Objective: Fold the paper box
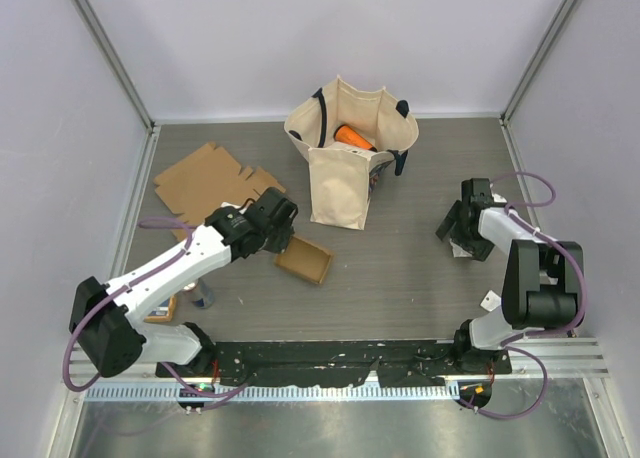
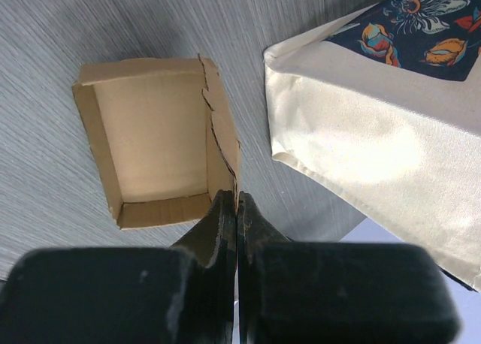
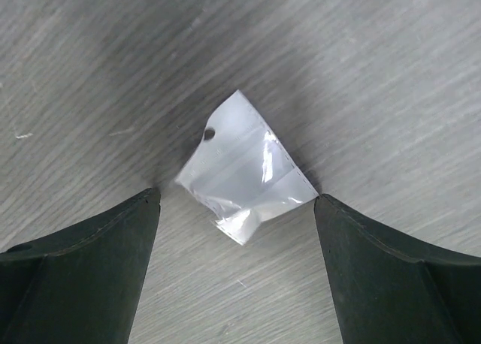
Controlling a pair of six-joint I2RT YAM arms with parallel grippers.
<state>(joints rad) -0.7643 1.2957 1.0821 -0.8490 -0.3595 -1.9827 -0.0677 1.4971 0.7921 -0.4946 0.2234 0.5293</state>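
Left claw closed at paper box wall; tote bag beside | right claw wide astride plastic baggie

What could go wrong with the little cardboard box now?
1. The left gripper is shut right at the corner of the cardboard box, by its ragged side wall. A tug might tear or unfold it.
2. The cloth bag stands close beside the box, so a swing could bump it.
3. The right gripper hangs open over a small plastic bag, not the box. Grabbing that wouldn't help.
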